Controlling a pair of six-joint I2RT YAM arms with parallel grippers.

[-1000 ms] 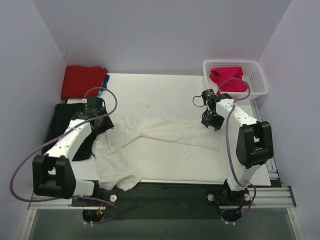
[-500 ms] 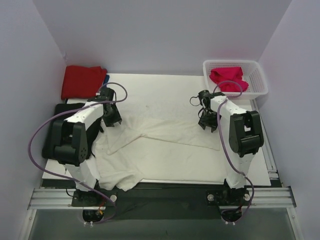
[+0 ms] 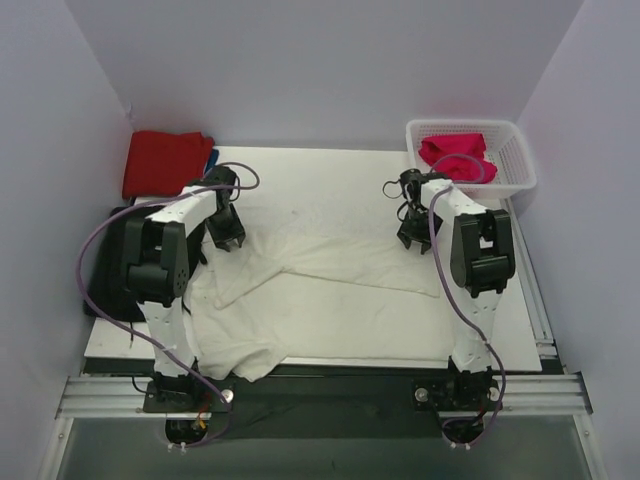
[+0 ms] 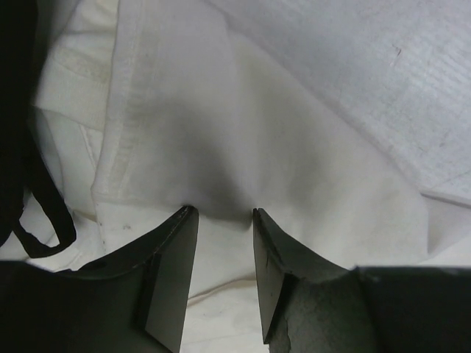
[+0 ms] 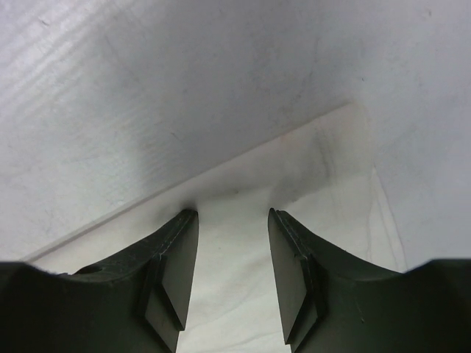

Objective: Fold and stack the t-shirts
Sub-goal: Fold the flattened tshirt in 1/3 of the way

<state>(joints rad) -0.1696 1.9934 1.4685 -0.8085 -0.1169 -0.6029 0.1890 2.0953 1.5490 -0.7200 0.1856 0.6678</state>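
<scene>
A large cream-white t-shirt [image 3: 330,295] lies spread and rumpled over the table, its near-left part hanging off the front edge. My left gripper [image 3: 229,240] points down onto the shirt's far-left edge. In the left wrist view it [image 4: 221,213] is open, tips against the white cloth [image 4: 221,132] beside a stitched hem. My right gripper [image 3: 412,240] stands over the shirt's far-right corner. In the right wrist view it [image 5: 232,213] is open astride the cloth's edge [image 5: 235,243]. A folded red t-shirt [image 3: 165,162] lies back left with a blue one [image 3: 212,160] showing beside it.
A white basket [image 3: 520,155] at the back right holds a magenta-pink t-shirt [image 3: 458,155]. A black object [image 3: 108,265] with a black strap [image 4: 44,213] lies at the table's left side. Bare white table [image 3: 320,185] stretches behind the shirt.
The left arm has swung in from the left, bringing its gripper right and farther back onto the shirt's edge. The right gripper has shifted slightly left and back to the shirt's corner.
</scene>
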